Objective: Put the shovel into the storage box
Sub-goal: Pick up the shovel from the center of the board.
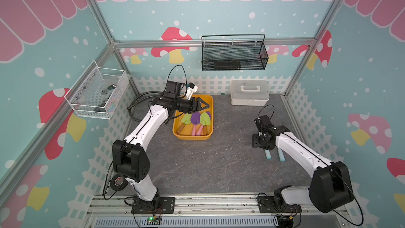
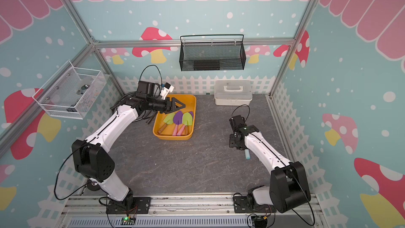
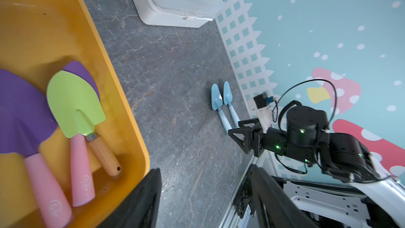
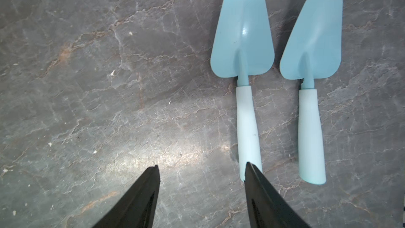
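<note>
- The table [image 1: 197,163] carried everything. Under the right end effector [image 4: 201,165] it lay bare, with nothing between the spread jaws.
- The storage box [image 1: 192,137] sat well apart from the right end effector and directly beneath the left end effector [image 1: 205,105], whose jaws stood apart and empty. On that showing, a carry to the box risked the two arms meeting over it unless the left one cleared off.
- A purple shovel [image 3: 22,110] and a green shovel [image 3: 74,99] lay crowded with others in the box, below the left end effector. One more dropped on that pile could ride up on the blades and lean over the rim.
- The near blue shovel [image 4: 242,29] lay flat on the table, off to one side of the right end effector's gap, its handle end just at one fingertip [image 4: 263,189]. Closing from there would likely grab air, or that finger would land on the handle and skid it away.
- The far blue shovel [image 4: 313,36] lay just beside the near one, farther out on the same side. The narrow gap between them looked the tight spot: a finger pushed down there could knock the far one or catch both handles.
</note>
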### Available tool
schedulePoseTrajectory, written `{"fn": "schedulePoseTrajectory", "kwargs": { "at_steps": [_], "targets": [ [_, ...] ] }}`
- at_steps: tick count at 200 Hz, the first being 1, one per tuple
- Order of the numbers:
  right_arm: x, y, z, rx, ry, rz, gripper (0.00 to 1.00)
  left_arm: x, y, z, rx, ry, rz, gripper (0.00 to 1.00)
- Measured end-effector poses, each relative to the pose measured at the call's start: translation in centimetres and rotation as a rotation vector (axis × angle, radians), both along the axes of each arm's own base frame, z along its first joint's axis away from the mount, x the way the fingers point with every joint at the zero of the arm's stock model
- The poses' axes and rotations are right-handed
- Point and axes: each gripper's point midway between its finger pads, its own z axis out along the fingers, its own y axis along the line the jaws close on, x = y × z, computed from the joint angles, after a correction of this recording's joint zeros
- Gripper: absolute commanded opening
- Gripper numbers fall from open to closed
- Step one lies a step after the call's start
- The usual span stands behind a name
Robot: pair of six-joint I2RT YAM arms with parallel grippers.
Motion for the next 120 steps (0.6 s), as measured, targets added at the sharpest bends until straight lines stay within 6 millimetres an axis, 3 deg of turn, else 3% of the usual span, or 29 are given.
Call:
{"fn": "schedulePoseTrajectory", "kwargs": {
  "at_steps": [69, 120],
  "targets": [
    [-0.3, -2.5, -3.4, 0.039, 0.063, -0.056, 0.65, -4.7, -0.7, -0.4, -0.097, -0.018, 0.008, 0.76],
    [-0.4, -3.2, -5.5, 0.062, 0.113, -0.073, 0.63, -6.0, -0.5, 0.1, -0.117, -0.043, 0.011, 0.76]
  ]
}}
